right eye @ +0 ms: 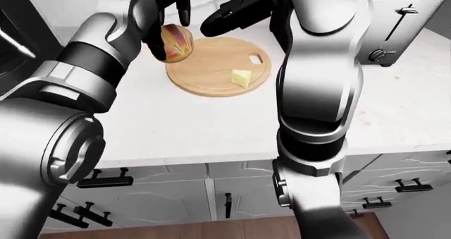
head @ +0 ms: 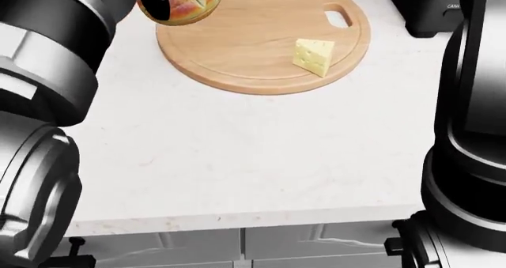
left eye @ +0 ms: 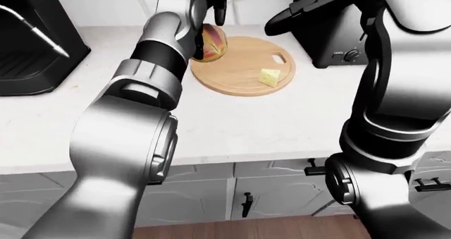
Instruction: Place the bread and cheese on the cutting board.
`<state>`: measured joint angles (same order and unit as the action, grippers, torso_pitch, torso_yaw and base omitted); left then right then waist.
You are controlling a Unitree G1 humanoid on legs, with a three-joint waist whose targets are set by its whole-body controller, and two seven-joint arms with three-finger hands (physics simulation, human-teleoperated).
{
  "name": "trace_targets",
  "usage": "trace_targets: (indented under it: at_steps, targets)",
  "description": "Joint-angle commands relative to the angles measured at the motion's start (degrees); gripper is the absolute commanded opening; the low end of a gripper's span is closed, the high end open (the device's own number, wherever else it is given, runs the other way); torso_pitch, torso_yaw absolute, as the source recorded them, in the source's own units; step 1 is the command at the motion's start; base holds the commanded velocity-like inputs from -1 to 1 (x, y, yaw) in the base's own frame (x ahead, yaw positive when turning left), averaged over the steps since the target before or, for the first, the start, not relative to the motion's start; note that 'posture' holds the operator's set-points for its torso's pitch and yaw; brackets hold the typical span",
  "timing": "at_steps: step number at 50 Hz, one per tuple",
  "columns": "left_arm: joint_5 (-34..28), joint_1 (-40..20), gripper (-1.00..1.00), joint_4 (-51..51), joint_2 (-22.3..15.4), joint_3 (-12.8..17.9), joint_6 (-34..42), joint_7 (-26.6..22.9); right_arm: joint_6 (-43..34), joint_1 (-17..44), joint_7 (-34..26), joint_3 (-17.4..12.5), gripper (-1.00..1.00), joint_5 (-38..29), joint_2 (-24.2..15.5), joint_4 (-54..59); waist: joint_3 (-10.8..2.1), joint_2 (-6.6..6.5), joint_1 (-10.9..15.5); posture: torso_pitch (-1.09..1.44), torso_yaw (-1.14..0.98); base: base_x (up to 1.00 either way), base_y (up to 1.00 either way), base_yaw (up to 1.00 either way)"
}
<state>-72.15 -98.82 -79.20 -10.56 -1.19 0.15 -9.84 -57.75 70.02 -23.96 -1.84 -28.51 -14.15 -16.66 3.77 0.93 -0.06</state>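
Cheese [head: 315,56]: done — lies on the board [head: 237,48] at 3 o'clock.
Bread [right eye: 176,42]: left hand [right eye: 169,17] grips it, above the board's 10 o'clock rim — unreleased.
Right hand [right eye: 222,17]: state unclear.

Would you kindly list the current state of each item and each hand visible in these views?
bread: held in the left hand, at the cutting board's left edge; whether it touches the board cannot be told.
cheese: resting on the cutting board, right of centre.
cutting board: flat on the counter.
left hand: fingers closed round the bread.
right hand: raised beyond the board, holding nothing visible; finger pose unclear.
toaster: upright on the counter, slots look empty.
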Motion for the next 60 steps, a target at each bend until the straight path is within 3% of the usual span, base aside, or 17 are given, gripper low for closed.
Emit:
trace_targets:
  at_steps: [1,27,58,59,60]
  targets:
    - [0.3,-3.0,-1.00,2.8,-0.3,0.2,0.1,2.5,1.3,2.1,0.5,-0.5,1.00,-0.4,-0.5,-0.8,-2.12,0.06,0.0,0.00,0.00,0.00,0.00,0.00]
    - [3.0,-0.4,-1.00,3.2,5.3,-0.9,-1.1,7.8,0.8,2.0,0.3,-0.6,1.00,-0.5,-0.7,-1.7,-2.15,0.36,0.1,0.00,0.00,0.00,0.00,0.00]
    - [1.6,1.8,-1.00,3.1,5.9,-1.9,-1.0,8.8,0.7,2.2,0.1,-0.6,1.00,-0.4,-0.7,-1.7,-2.22,0.40,0.1,0.00,0.00,0.00,0.00,0.00]
    - [1.5,1.7,-0.48,3.1,5.9,-2.0,-1.0,8.8,0.8,2.2,0.1,-0.6,1.00,-0.3,-0.7,-1.7,-2.23,0.40,0.1,0.00,0.00,0.00,0.00,0.00]
    - [1.6,1.7,0.77,3.1,5.9,-1.9,-0.6,8.5,0.8,2.2,0.1,-0.6,1.00,-0.3,-0.7,-1.7,-2.22,0.40,0.1,0.00,0.00,0.00,0.00,0.00]
